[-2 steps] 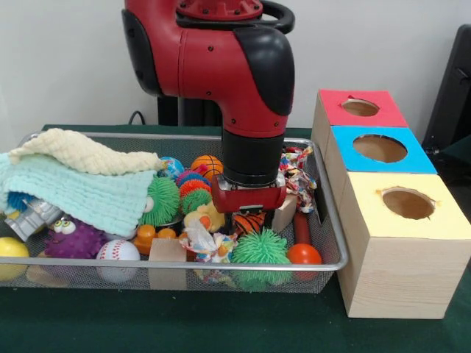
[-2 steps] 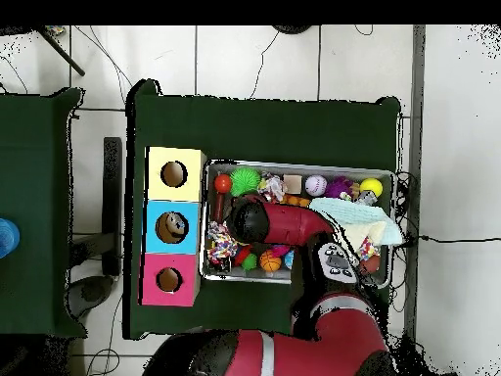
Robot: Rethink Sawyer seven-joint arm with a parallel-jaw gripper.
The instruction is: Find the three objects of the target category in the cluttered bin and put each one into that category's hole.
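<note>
1. Nearest the camera stands the yellow-topped box (image 1: pixel 406 243), first of a row of three wooden boxes; the blue-topped box (image 1: pixel 380 149) and the red-topped box (image 1: pixel 360 108) follow behind it, each with a round hole in its top.
2. Just left of the boxes sits the wire bin (image 1: pixel 221 262), packed with toys. Along its near edge lie a yellow ball (image 1: pixel 11 248), a baseball (image 1: pixel 118 251), a wooden block (image 1: pixel 168 254), a green spiky ball (image 1: pixel 260 248) and an orange ball (image 1: pixel 304 254).
3. Towards the left, a pale green and cream blanket (image 1: pixel 81 180) hides part of the contents; a purple fuzzy toy (image 1: pixel 72 237) peeks out beneath it.
4. The gripper (image 1: pixel 249 218) hangs low in the bin's right half, over an orange-and-black striped toy (image 1: pixel 250 222) just behind the green spiky ball. Its jaws are parted, but whether they are closed on anything I cannot tell; clutter hides the tips.
5. The target category is not named, so which things belong is unclear; the many balls in the bin are likely candidates.
6. To do this step well, I judge the pick should take one item cleanly, without snagging the rope toy (image 1: pixel 298 173) close by on the right.
7. Lift straight up clear of the bin rim before crossing to the boxes, since the rim stands close beside them.
</note>
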